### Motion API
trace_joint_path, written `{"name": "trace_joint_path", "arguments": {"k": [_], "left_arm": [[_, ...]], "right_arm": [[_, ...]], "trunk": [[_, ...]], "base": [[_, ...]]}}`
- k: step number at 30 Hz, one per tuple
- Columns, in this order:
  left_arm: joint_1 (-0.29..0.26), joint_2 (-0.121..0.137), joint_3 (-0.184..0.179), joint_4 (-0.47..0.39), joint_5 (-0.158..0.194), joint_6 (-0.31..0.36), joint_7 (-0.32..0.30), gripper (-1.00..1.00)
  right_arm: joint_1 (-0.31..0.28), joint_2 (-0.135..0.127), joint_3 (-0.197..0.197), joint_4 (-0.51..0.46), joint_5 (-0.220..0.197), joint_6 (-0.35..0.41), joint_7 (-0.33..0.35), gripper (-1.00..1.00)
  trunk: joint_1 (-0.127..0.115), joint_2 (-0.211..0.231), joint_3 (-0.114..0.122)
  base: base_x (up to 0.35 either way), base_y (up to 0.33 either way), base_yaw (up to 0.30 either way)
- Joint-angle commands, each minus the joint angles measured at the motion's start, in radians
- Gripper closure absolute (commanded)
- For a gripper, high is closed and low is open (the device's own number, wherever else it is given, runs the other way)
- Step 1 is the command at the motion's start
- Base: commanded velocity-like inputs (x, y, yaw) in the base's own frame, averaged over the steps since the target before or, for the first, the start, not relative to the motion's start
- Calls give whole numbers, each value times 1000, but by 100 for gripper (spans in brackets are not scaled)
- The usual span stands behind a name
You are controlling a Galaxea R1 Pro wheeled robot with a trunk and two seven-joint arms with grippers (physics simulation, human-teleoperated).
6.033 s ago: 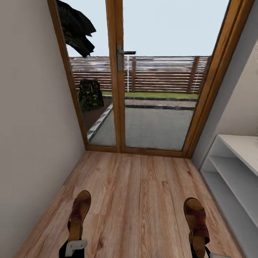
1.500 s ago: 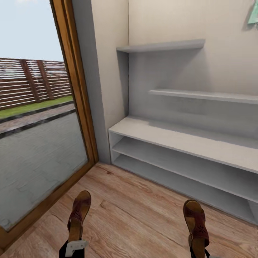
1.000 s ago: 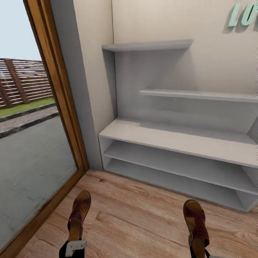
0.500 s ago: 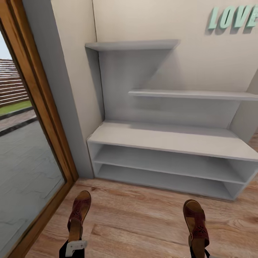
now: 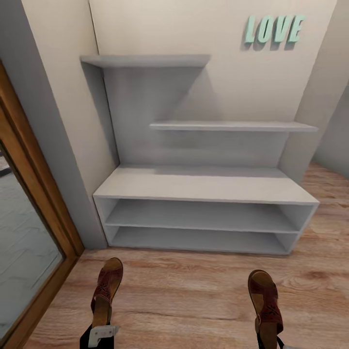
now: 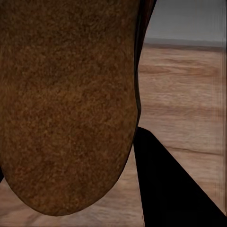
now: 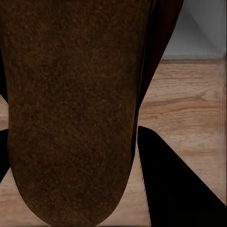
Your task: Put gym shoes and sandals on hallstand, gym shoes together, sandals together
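The shoe rack [image 5: 203, 186] stands against the wall under green letters [image 5: 274, 29] reading LOVE. Each tool holds one sandal above the floor [image 5: 194, 295]: left tool [image 5: 101, 334] grips the left sandal [image 5: 106, 288], right tool [image 5: 269, 341] the right sandal [image 5: 265, 298]. Wrist views show brown soles close up.

Home entrance corridor, pale grey-white hallstand [image 5: 203, 186] with 2 low open shelves and 2 staggered floating shelves against a cream wall, mint "LOVE" letters [image 5: 274, 29] above, light wood plank floor [image 5: 194, 295], wood-framed glazed door [image 5: 24, 203] alongside
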Motion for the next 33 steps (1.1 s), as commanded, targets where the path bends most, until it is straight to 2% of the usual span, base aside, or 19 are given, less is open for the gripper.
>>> {"name": "trace_joint_path", "arguments": {"k": [1, 28, 29, 31, 32, 33], "left_arm": [[0, 1, -2, 0, 0, -2, 3, 100], [-6, 2, -7, 19, -6, 16, 5, 100], [-55, 2, -3, -3, -3, 176, 6, 100], [-87, 1, -5, -24, -4, 241, 6, 100], [-139, 0, -6, -54, -5, 338, 5, 100], [-160, -2, -6, -64, -6, 372, 5, 100]], "right_arm": [[0, 2, -6, -2, 7, -1, 7, 100], [0, 2, -6, -10, 7, -1, 7, 100], [0, -8, -23, -10, 7, 1, 6, 100], [0, -9, -54, -10, 6, 2, 6, 100], [0, -10, -144, -12, 4, 2, 8, 100], [0, -10, -179, -12, 4, 3, 9, 100]], "trunk": [[0, 0, -1], [0, 0, -1], [0, 0, -1], [0, 0, -1], [0, 0, -1], [0, 0, -1]], "base": [[0, 0, -134], [0, 0, -12], [0, 0, 0], [0, 0, 0], [0, 0, 0], [0, 0, 0]]}}
